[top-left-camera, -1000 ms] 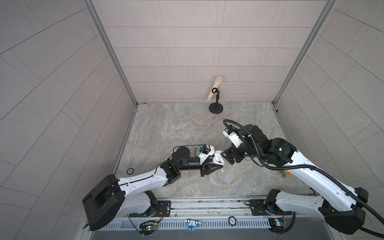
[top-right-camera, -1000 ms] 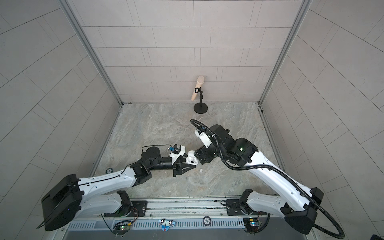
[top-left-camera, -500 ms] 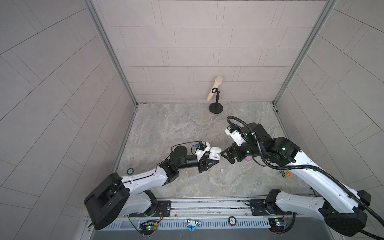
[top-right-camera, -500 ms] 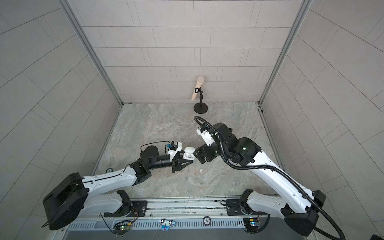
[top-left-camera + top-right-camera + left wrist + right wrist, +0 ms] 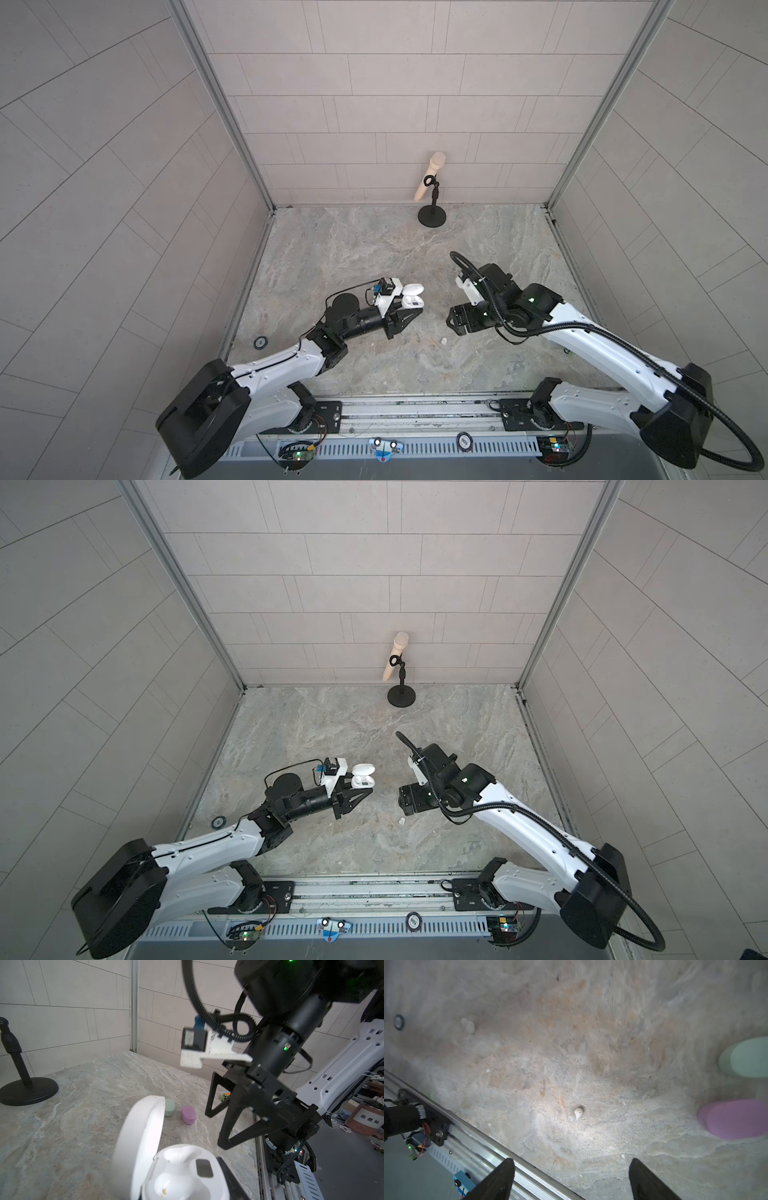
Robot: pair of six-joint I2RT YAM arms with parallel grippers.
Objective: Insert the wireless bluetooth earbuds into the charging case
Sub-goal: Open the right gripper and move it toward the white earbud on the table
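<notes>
Marble table (image 5: 353, 257). Right gripper (image 5: 572, 1162): fingers spread wide, empty, above table. Left gripper (image 5: 410, 309): clamped on open charging case (image 5: 411, 296), held aloft. White earbud (image 5: 444, 341) loose on table, 7 o'clock of right fingers, 5 o'clock of case.

The grey marbled tabletop (image 5: 353, 257) carries only a few things. A white earbud (image 5: 576, 1114) lies just ahead of the right claw (image 5: 572, 1160), in line with the gap between its spread fingers. Off to that claw's side sit a lilac pod (image 5: 733, 1121), the nearer, and a mint-green pod (image 5: 746, 1057), side by side, not touching. A green-and-orange toy (image 5: 225, 1096) lies behind the claw, near the table's edge. A black stand base (image 5: 432, 217) rests far beyond both claws at the back wall. A black ring (image 5: 260, 342) lies well behind the left claw (image 5: 412, 311).
</notes>
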